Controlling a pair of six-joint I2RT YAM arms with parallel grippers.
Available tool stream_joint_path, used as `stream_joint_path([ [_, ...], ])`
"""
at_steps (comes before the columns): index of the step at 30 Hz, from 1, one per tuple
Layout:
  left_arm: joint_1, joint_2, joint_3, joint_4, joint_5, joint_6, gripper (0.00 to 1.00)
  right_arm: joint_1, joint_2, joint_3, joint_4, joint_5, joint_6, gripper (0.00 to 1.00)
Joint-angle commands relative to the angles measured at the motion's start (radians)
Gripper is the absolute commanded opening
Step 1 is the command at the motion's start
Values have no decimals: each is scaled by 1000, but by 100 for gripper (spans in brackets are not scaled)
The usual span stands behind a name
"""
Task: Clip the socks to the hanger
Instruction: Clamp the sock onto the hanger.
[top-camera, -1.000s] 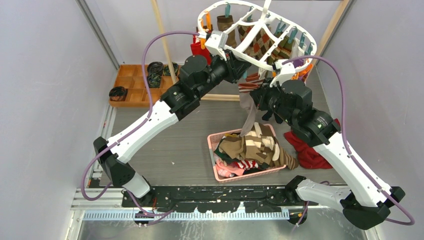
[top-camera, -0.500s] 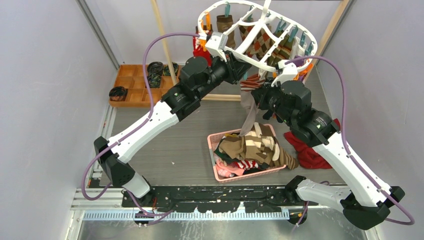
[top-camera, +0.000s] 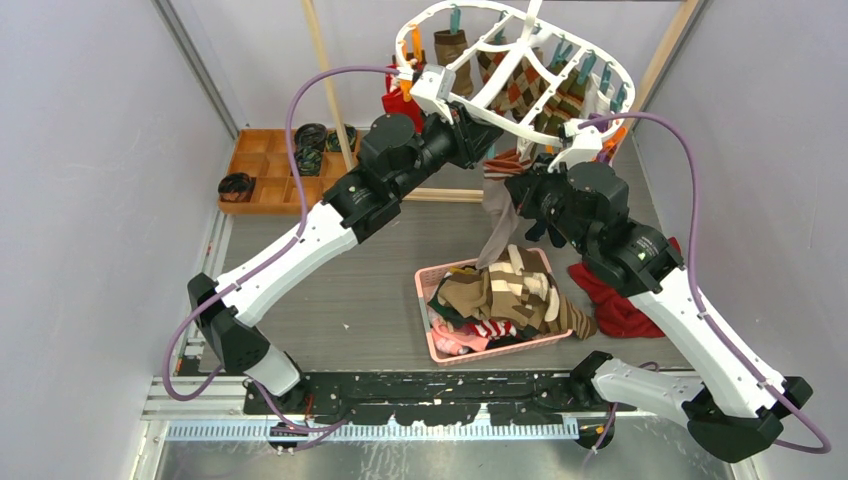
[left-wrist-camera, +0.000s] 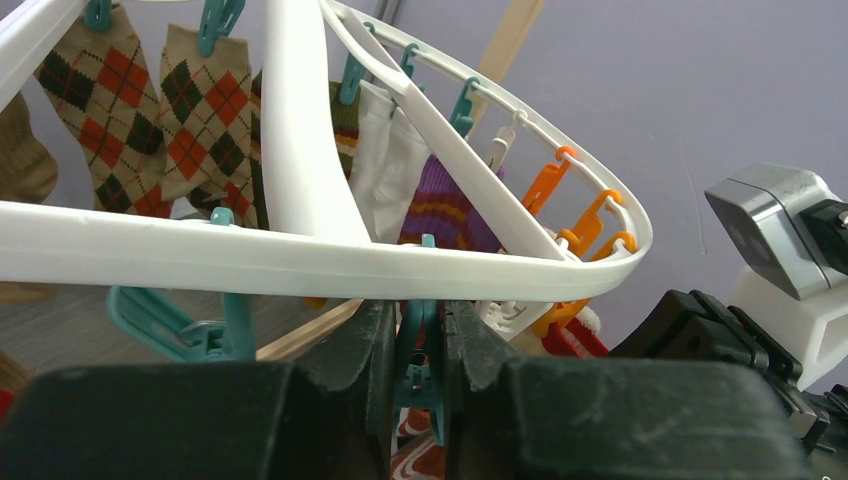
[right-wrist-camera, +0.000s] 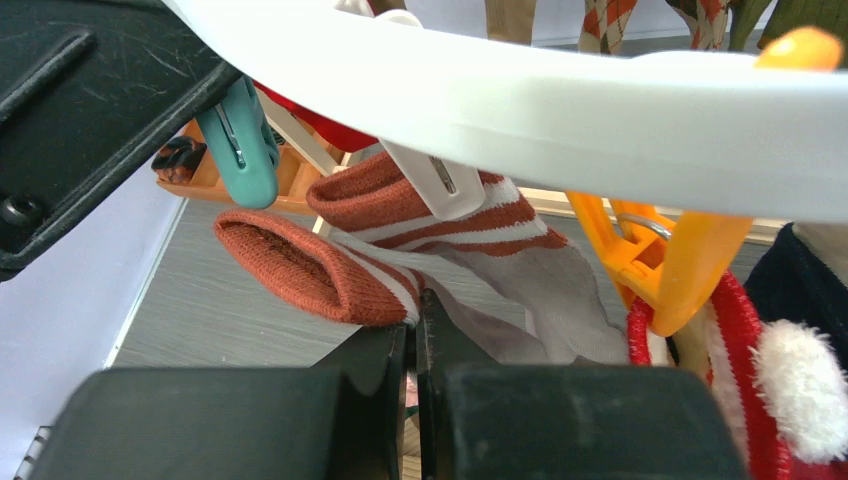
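Grey tabletop (top-camera: 370, 290); oval plastic hanger (left-wrist-camera: 300, 260), teal peg (left-wrist-camera: 415, 362); ribbed striped sock (right-wrist-camera: 300, 265).

Plain pale lilac walls (top-camera: 90, 150) close in the left, back and right, evenly lit. The surface (top-camera: 340, 290) is grey with a fine wood-like grain. Two light wooden posts (top-camera: 322, 60) rise at the back, joined low by a wooden bar (top-camera: 440, 195). An orange compartment tray (top-camera: 262, 165) sits back left. A ribbed metal rail (top-camera: 400, 430) lines the near edge.
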Motion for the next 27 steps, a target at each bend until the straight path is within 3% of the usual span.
stream_joint_path([
  [1, 13, -45, 1, 60, -20, -15, 0, 6, 3, -1, 21, -10, 23, 1],
  [27, 30, -59, -48, 100, 11, -51, 0, 9, 9, -23, 96, 91, 155, 1],
])
